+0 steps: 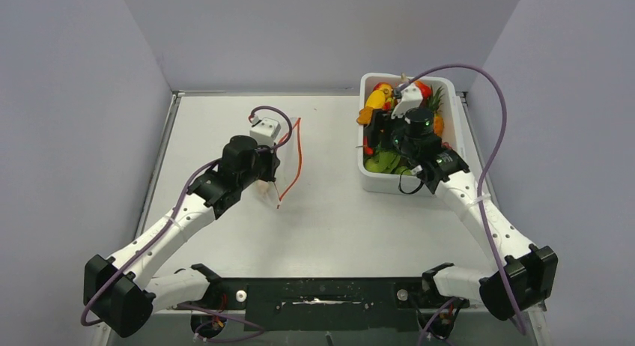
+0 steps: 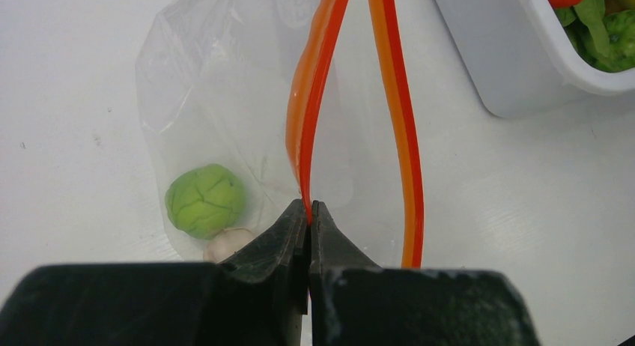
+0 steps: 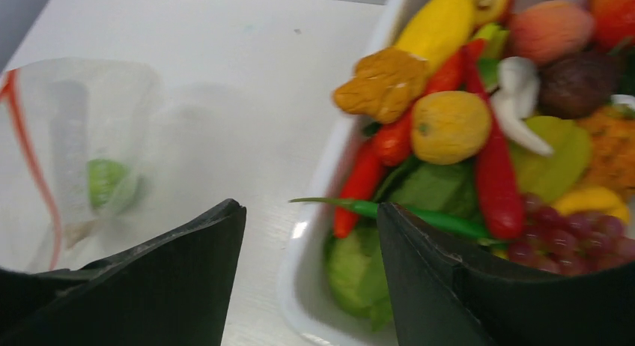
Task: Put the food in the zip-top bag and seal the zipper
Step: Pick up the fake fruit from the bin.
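showing the bag (image 2: 217, 84) held open while the next piece is picked. the left end effector (image 2: 308, 205) is closed tight on one lip of the zipper (image 2: 311, 99), with no gap between its fingers; the other lip (image 2: 404, 136) bows away to the right, so the mouth gapes between the two strips. inside the bag lie a green ball (image 2: 205, 200) and, touching it, a pale piece (image 2: 228, 243), both on the worktop (image 1: 337, 226) near the pinched end.

the right end effector (image 3: 311, 211) hangs wide open over the near-left rim of the tub (image 1: 374, 183) and has hold of nothing. the food (image 3: 449, 125) is heaped in the tub just ahead of its fingers, with the red chili (image 3: 494, 174) lying lengthwise away from them.

key relation: the bag lies to the left of the tub, well apart from it across bare worktop, and the zipper's long axis runs roughly near-to-far in the top view. the right arm is the one at the food; the left is taken up with the lip. judged next move: close on one piece, then carry it leftward and drop it between the parted strips. the risk lies in the thin lip slipping or the mouth sagging shut
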Motion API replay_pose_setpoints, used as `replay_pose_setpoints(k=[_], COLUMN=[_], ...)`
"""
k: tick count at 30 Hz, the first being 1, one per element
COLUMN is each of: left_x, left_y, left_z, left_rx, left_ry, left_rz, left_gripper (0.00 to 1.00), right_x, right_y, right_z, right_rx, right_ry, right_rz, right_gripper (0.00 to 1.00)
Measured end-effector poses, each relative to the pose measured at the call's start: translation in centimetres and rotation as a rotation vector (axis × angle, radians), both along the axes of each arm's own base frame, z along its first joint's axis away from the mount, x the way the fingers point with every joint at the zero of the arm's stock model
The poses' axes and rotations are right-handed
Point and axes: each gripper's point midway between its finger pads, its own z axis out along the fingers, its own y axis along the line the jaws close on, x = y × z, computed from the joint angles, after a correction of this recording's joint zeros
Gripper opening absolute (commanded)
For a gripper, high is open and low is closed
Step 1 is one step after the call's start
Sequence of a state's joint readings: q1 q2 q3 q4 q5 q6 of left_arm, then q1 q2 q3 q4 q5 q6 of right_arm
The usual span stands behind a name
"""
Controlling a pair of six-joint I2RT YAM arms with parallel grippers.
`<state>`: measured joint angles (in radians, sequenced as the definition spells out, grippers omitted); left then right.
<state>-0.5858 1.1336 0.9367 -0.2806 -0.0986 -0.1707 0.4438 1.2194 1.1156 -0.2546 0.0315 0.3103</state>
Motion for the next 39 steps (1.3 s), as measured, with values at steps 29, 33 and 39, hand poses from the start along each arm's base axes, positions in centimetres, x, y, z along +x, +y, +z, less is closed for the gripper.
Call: replay_pose_setpoints(k=[29,33,39], left_x=[-1.4,-1.4,-1.5], left_y=[-0.8,-0.7,-0.4], left_z=[0.4,0.4,0.1], left_rx=[-0.054,-0.057,-0.056], left_ry=[0.018,0.020,0.022], left_rz=[-0.089,-0.091,-0.085], left_gripper=[0.00,0.00,0.00], right_x=[12.1,12.9,12.9], right_y=[-9.5,-9.1,-8.6], right_z=[-7.4,-8.5,-10.0], right_rx=[-0.214,-0.225,-0.235], right_ry=[0.150,0.172,0.216], right_rz=[-0.151,-0.111,-0.068], right_gripper=[0.73,0.70,0.57])
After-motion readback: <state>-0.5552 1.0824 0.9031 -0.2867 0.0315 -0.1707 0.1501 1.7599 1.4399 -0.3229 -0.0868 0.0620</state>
